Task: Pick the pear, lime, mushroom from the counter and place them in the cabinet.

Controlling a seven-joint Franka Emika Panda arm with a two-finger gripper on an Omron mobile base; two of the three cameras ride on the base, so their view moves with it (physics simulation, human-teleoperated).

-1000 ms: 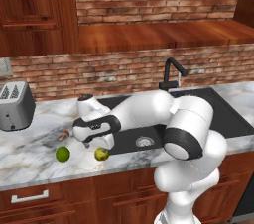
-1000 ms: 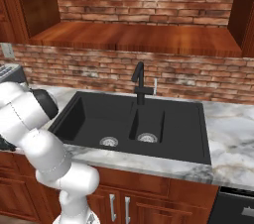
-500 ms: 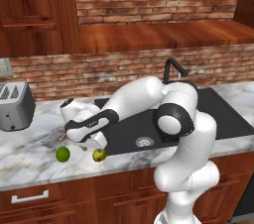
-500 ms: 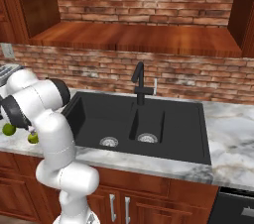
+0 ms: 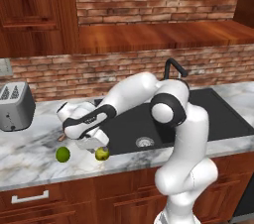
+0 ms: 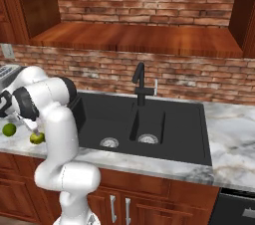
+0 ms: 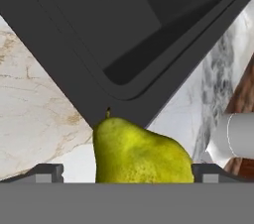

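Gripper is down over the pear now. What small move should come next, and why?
Probably ease a little lower, then close. In the hand view the pear sits between the open jaws of the gripper, still resting on the counter beside the sink.

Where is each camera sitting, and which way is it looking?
Left base view: behind the arm to its left, looking forward and down at the counter, lime and pear; the white arm rises at lower right.
Right base view: behind to its right, facing the sink; the arm rises at lower left.
Hand view: on the hand, looking along the fingers at the pear.
All three share the pear and sink.
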